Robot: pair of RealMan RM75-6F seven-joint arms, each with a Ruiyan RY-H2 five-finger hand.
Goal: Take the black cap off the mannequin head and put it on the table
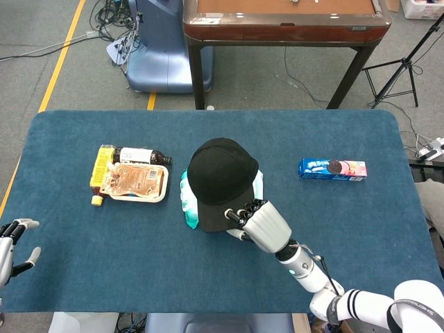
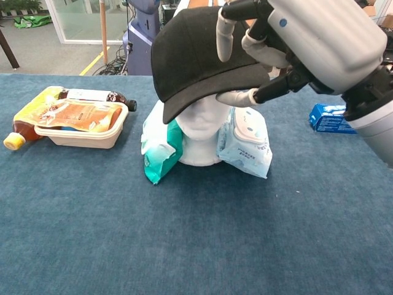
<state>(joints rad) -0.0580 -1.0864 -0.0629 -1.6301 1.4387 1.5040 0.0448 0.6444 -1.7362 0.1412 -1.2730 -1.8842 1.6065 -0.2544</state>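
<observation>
Mannequin head (image 2: 202, 132) — top hidden under black cap (image 2: 190, 52)

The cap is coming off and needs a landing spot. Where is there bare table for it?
Bare cloth lies along the near edge of the table, between the mannequin head and cookie box, and behind the black cap. It is crowded left, by the food tray and bottles.

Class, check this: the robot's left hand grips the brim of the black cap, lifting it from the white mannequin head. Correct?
Not quite: the right hand grips the black cap, as the chest view shows. The left hand idles at the table edge. The rest stands.
</observation>
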